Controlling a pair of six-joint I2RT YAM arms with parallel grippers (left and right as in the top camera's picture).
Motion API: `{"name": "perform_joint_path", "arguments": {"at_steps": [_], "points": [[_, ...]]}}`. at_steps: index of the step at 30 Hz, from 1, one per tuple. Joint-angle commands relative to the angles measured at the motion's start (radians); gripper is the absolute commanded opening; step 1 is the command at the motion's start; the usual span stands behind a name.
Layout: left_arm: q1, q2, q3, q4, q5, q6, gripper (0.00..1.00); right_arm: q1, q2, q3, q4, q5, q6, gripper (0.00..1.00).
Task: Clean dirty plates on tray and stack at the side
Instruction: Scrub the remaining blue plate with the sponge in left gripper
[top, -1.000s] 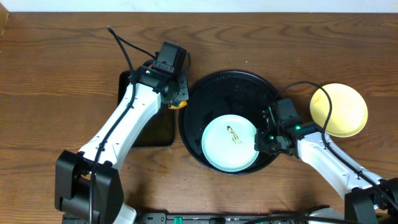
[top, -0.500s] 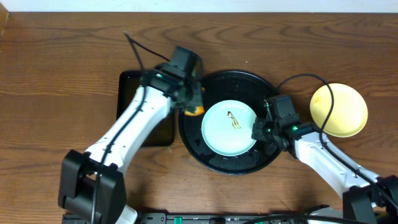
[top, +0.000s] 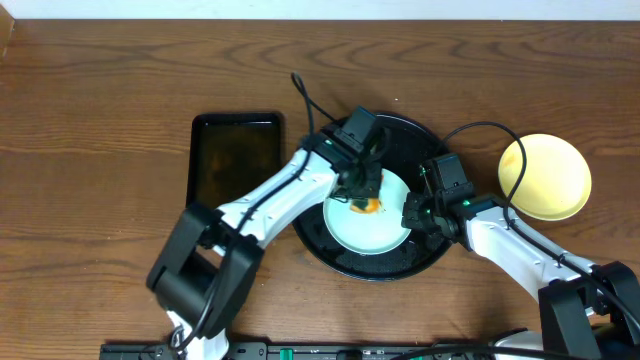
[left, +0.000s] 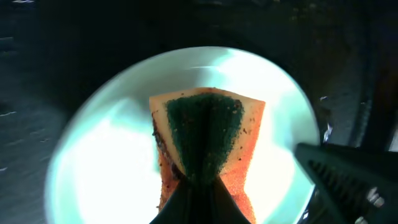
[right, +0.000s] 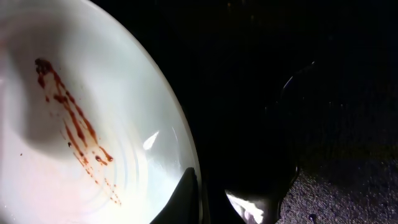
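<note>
Left tool (left: 198, 202) is gripping a sponge (left: 208, 134) directly above the smear (right: 74, 134) at the centre of the plate (top: 345, 235); right tool (top: 410, 215) is pinching its right rim.

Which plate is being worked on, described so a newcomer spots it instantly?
Start at the large round black tray in the middle of the table. Inside it lies one pale mint-white plate, with the left tool holding an orange-and-green sponge over it and the right tool at its right rim. Unlike the yellow plate outside the tray, it carries a brown sauce smear.
</note>
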Motion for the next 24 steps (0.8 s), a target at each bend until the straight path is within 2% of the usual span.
{"name": "perform_joint_path", "arguments": {"at_steps": [1,11,24], "points": [[-0.027,0.025,0.003,0.028,0.051,-0.048,0.08,0.008,0.026,-0.002,-0.007,0.013,0.011,0.01],[-0.062,0.045,0.003,0.056,0.052,-0.130,0.08,0.008,0.026,-0.002,-0.008,0.013,0.011,0.01],[-0.095,0.128,0.003,0.064,0.042,-0.154,0.08,0.008,0.026,-0.002,-0.011,0.009,0.011,0.01]]}}
